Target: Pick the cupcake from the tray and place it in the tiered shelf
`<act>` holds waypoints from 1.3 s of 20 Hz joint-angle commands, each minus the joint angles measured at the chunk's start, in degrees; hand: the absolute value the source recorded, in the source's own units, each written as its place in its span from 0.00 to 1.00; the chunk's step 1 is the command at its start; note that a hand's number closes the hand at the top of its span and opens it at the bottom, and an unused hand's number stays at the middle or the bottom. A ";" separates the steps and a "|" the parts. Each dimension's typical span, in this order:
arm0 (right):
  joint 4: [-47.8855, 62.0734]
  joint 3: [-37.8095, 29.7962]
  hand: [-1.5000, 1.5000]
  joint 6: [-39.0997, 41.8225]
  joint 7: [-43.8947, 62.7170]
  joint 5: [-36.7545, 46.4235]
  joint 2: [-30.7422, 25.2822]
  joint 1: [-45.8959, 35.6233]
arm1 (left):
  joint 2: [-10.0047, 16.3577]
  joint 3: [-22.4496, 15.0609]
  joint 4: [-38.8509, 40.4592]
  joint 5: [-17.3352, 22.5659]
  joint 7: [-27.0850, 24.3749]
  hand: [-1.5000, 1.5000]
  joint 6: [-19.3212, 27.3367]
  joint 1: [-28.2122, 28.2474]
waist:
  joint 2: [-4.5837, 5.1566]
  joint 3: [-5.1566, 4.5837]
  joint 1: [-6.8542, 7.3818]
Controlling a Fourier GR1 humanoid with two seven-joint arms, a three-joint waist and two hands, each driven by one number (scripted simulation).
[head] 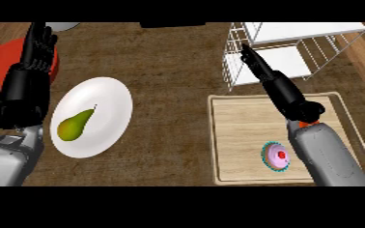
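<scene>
The cupcake (275, 156), pink frosting with a red centre and a teal wrapper, stands on the wooden tray (242, 125) near its front middle, in full view just left of my right forearm. My right hand (274, 82) stretches out above the tray's far edge, fingers straight and pointing toward the white wire tiered shelf (285, 58) at the back right. It holds nothing. My left hand (32, 53) rests open at the left edge, fingers up.
A white plate (107, 96) with a green pear (75, 124) lies left of centre. A red object (14, 58) sits behind my left hand, and a grey one (63, 26) at the back left. Brown counter (171, 77) lies between plate and tray.
</scene>
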 commanded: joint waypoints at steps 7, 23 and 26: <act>-5.15 -21.74 0.00 -16.12 2.91 -20.81 12.02 8.19 | -3.50 -4.42 5.13 2.40 2.67 0.50 -2.90 6.97 | -1.52 1.48 -6.48; -27.12 -24.08 0.00 -36.12 -2.17 -1.47 9.71 50.29 | -8.53 -8.14 12.39 2.53 -2.15 0.50 -9.06 6.81 | -0.42 -1.07 0.97; -32.50 -20.47 0.00 -37.20 9.78 4.75 2.90 51.57 | -9.09 -7.90 16.08 2.52 -5.32 0.50 -10.85 6.65 | -0.02 -1.19 1.79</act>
